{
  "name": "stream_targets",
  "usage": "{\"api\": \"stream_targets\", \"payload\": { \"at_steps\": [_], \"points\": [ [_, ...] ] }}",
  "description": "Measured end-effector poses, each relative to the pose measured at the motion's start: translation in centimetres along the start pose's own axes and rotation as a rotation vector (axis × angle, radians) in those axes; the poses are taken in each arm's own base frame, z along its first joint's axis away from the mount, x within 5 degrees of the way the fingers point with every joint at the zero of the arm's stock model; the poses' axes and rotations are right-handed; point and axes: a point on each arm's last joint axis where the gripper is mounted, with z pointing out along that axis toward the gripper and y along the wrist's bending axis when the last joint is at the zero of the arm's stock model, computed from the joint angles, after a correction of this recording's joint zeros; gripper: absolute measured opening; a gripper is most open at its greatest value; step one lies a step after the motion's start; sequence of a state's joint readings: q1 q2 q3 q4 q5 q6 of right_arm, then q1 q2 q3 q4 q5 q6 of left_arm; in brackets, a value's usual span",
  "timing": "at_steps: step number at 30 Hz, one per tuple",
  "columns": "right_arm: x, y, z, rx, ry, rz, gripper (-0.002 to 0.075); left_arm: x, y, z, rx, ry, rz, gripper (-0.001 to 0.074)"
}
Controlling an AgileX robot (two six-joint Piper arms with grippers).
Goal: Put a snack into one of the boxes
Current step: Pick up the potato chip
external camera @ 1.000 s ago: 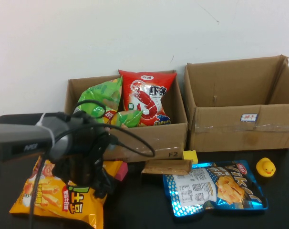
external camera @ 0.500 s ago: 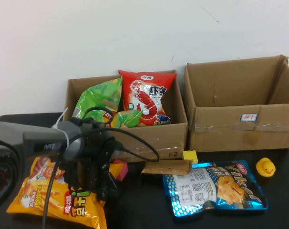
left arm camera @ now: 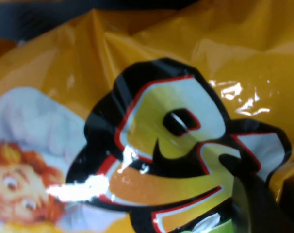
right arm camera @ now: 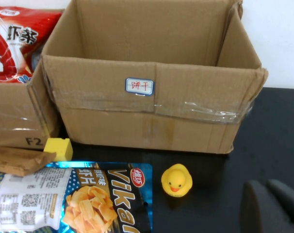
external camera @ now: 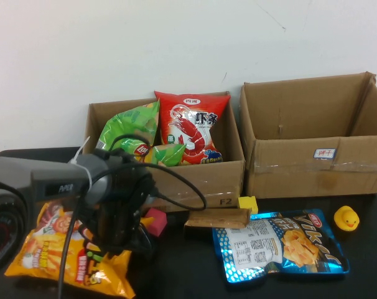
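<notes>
A yellow-orange snack bag (external camera: 51, 252) lies at the front left of the black table. My left gripper (external camera: 121, 240) is down on its right end and shut on it. In the left wrist view the bag (left arm camera: 152, 121) fills the picture, with one dark finger (left arm camera: 246, 189) pressed on the foil. The smaller box (external camera: 201, 180) holds a green bag (external camera: 129, 128) and a red shrimp-snack bag (external camera: 191, 128). The wider box (external camera: 313, 165) with the white label (right arm camera: 139, 86) looks empty inside. My right gripper (right arm camera: 264, 188) hangs shut above the table near the front right, holding nothing.
A blue chip bag (external camera: 282, 246) lies flat in front of the wider box. Beside it are a yellow rubber duck (external camera: 346, 218), a yellow cube (external camera: 247, 203), a brown slab (external camera: 216, 218) and a pink block (external camera: 154, 222).
My left gripper has come down and closed on the yellow-orange bag. The bag has crumpled and shifted a little to the left. The right side is unchanged.
</notes>
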State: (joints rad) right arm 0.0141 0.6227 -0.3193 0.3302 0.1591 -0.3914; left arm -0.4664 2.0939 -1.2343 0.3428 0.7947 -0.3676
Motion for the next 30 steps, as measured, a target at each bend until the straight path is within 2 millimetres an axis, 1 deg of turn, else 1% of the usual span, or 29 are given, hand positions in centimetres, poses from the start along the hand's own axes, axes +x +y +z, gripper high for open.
{"api": "stream_targets", "payload": {
  "at_steps": [4,8,11,15,20,27,30],
  "points": [
    [0.0,0.0,0.0,0.000,0.000,0.000,-0.0001,-0.1,0.4,-1.0,-0.028,0.096,0.048,0.0006],
    [0.0,0.0,0.0,0.000,0.000,-0.002,-0.0001,-0.5,0.5,-2.5,-0.002,0.118,0.072,0.0005],
    [0.0,0.0,0.0,0.000,0.000,-0.002,-0.0001,-0.7,0.7,-4.0,0.026,0.085,0.067,0.0004],
    [0.0,0.0,0.0,0.000,0.000,-0.002,-0.0001,-0.7,1.2,-6.5,0.045,0.034,0.067,0.0001],
    [0.0,0.0,0.0,0.000,0.000,-0.002,-0.0001,0.0,1.7,-9.6,0.089,-0.006,0.093,0.0001],
    [0.0,0.0,0.0,0.000,0.000,-0.002,-0.0001,1.3,2.9,-14.2,0.118,-0.121,0.083,0.0000],
    [0.0,0.0,0.0,0.000,0.000,-0.002,-0.0001,1.9,3.4,-15.7,0.122,-0.162,0.076,0.0000]
  ]
}}
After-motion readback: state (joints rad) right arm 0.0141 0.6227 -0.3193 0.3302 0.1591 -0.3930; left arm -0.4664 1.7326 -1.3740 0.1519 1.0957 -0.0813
